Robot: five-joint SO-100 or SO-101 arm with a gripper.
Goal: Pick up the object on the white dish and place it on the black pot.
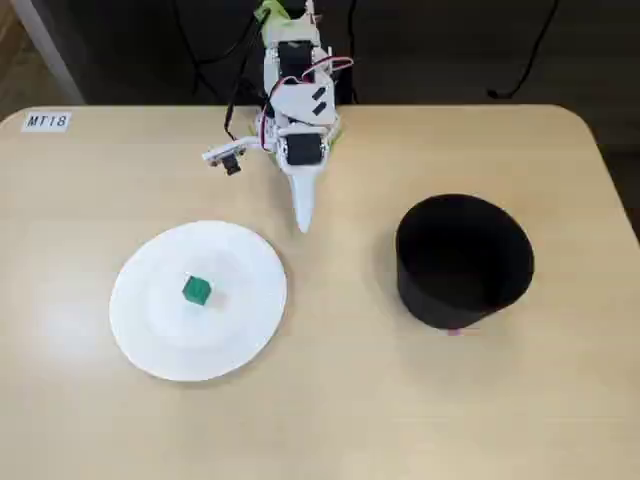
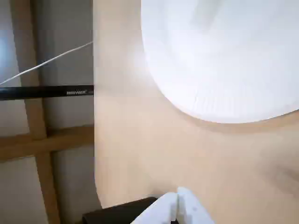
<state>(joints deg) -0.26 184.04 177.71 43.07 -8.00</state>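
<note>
A tiny bright green cube (image 1: 196, 290) lies near the middle of the white dish (image 1: 150, 330) at the left of the table in the fixed view. The black pot (image 1: 463, 262) stands upright at the right, apart from the dish. My gripper (image 1: 303, 222) hangs at the back centre with its white fingers pressed together, pointing down toward the table just behind the dish's far right rim. In the wrist view the shut gripper (image 2: 177, 195) shows at the bottom edge, and the dish's ribbed rim (image 2: 219, 105) fills the upper right. The cube is out of the wrist view.
A small label reading MT18 (image 1: 46, 121) is stuck at the table's back left corner. Black cables (image 1: 215, 55) hang behind the arm's base. The wrist view shows the table's edge (image 2: 95, 140) with grey panels and brown wood-coloured strips beyond it.
</note>
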